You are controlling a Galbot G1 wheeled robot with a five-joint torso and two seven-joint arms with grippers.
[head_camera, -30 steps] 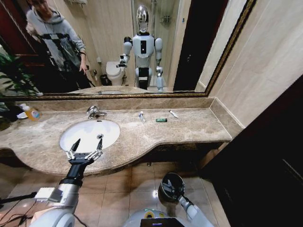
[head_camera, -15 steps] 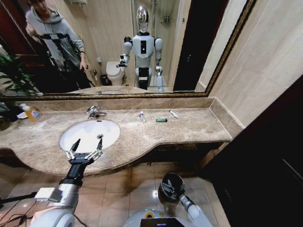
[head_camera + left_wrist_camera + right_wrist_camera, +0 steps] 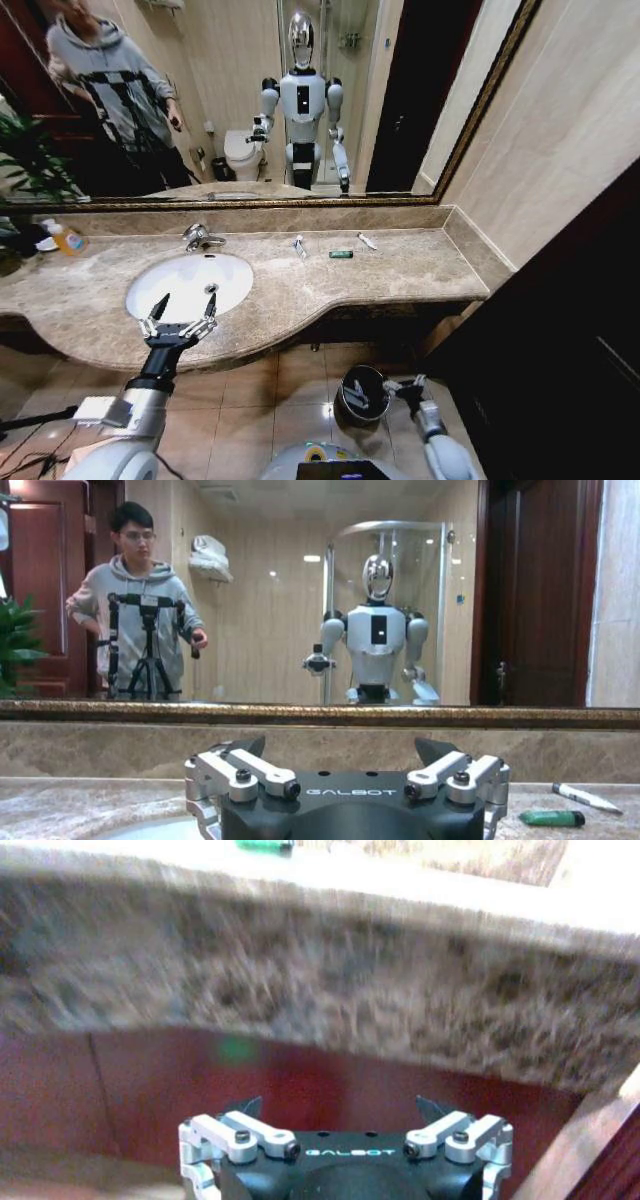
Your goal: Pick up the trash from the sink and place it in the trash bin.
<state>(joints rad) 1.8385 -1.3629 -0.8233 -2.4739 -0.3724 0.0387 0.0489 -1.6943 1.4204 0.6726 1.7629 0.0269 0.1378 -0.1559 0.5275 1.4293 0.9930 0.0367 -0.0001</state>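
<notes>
A robot faces a brown marble bathroom counter under a wide mirror. The white oval sink [image 3: 190, 284] sits at the counter's left part, with a chrome tap [image 3: 198, 237] behind it. The left gripper [image 3: 180, 310] hovers over the near rim of the sink, its fingers spread wide apart and holding nothing.

The trash lies on the counter to the right of the sink, not in the basin. A short green tube [image 3: 341, 254] lies flat, its long axis running left to right along the counter. Just behind it and to the right, a thin white sachet [image 3: 368, 241] lies at a slant. A small white bottle [image 3: 299, 245] lies nearer the sink, pointing roughly toward the mirror.

The round black trash bin [image 3: 364, 393] with a shiny rim stands on the tiled floor below the counter. The right gripper [image 3: 409, 384] hangs low, just beside the bin's right side, its fingers apart and empty.
</notes>
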